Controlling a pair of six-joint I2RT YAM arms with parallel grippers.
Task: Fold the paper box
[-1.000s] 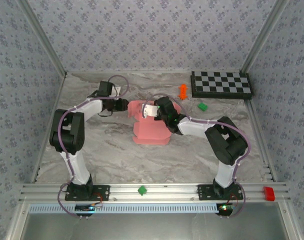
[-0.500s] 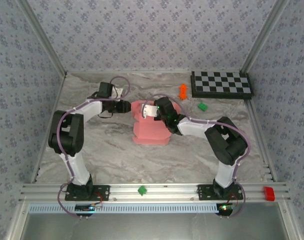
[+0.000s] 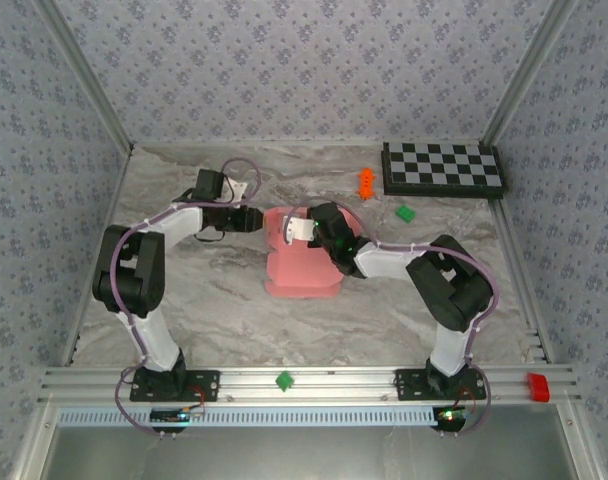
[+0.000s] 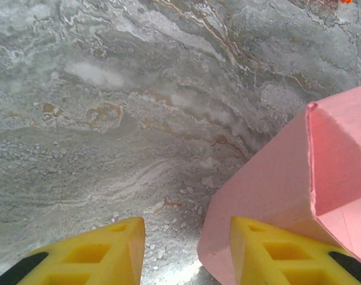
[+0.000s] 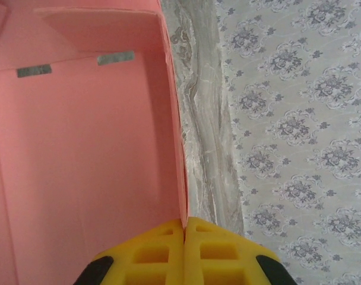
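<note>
Closed right gripper [image 5: 184,224] seemingly pinches the paper box [image 5: 79,148] wall; left gripper [image 4: 186,230] open beside it

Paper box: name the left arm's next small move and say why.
Probably shift the left pincer sideways toward the paper box, so the raised pink wall comes between its fingers. That pincer is open over bare table, with the box's corner just by one finger. The right pincer is shut on another wall's edge, which seems to steady the box.
</note>
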